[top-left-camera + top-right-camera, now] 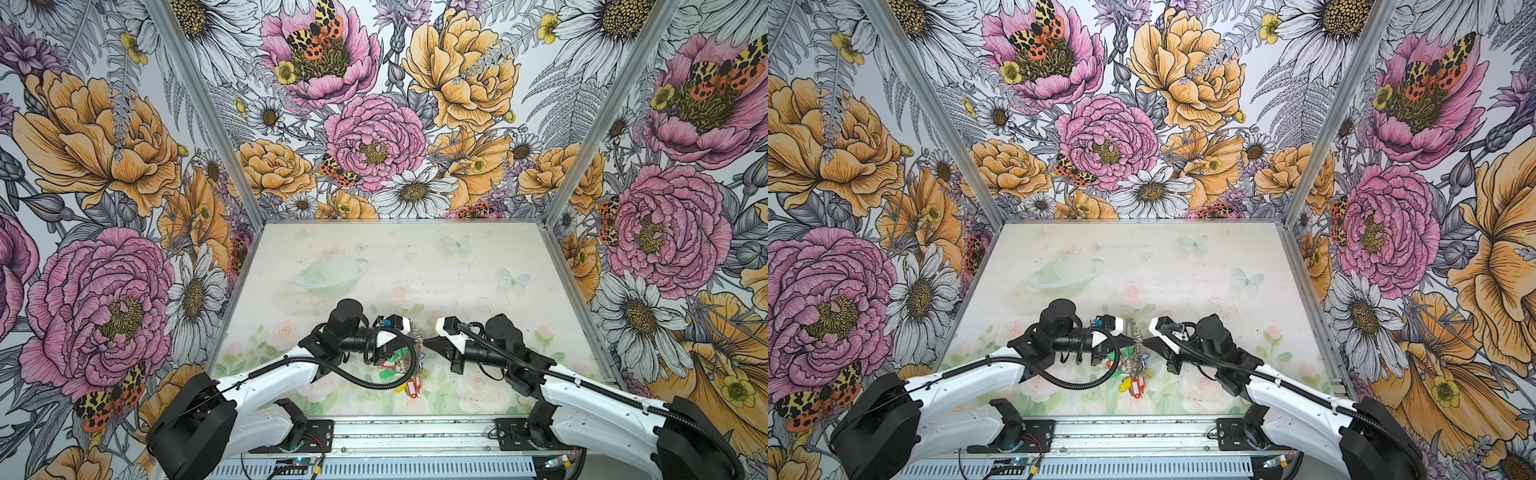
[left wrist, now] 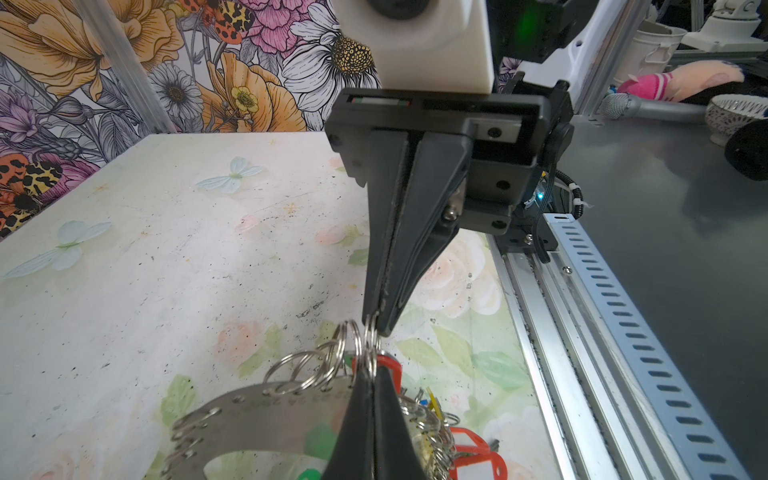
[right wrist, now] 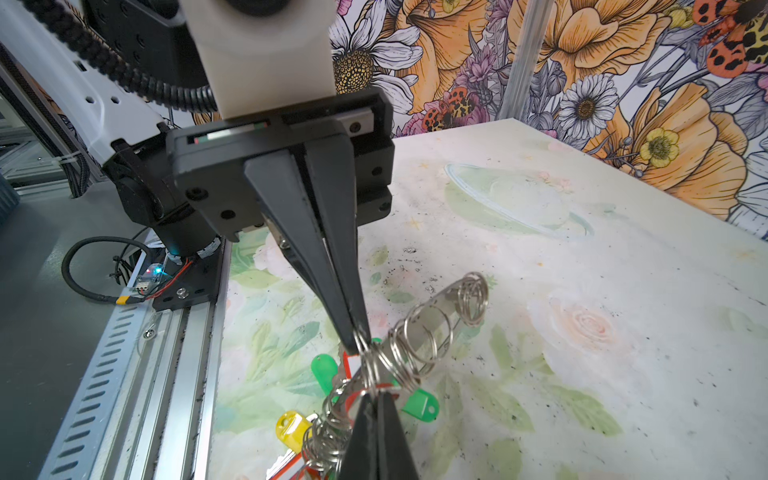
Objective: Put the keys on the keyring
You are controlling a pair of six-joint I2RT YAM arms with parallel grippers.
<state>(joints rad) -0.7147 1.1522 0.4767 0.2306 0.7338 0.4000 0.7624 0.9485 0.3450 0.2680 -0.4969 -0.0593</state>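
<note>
In both top views the metal rail [image 1: 415, 432] lies lowest in the frame. Just above it, at lower centre, the red key tag [image 1: 1136, 389] hangs beside a yellow tag [image 1: 1124, 385]. Its white label window looks blank, though it is too small there to be sure. A little higher, the keyring [image 1: 1137, 332] is held up on edge over the bench [image 1: 1142, 266], with its coloured tags dangling from its lower rim. The left pincer [image 1: 1130, 340] and the right pincer [image 1: 1145, 343] meet almost tip to tip at the middle of the frame. Each is closed tight on the split rings [image 3: 419, 349] that line the keyring's edge. In the left wrist view the grey plate fills the lower centre and bears a stamped line of characters, too blurred to read. In the right wrist view two green tags [image 3: 324, 370] hang beneath the plate at lower centre. Farther off, the bench carries pale printed roses, butterflies and a ringed planet. Behind it stand walls [image 1: 374, 124] of large pink and orange flowers.
</note>
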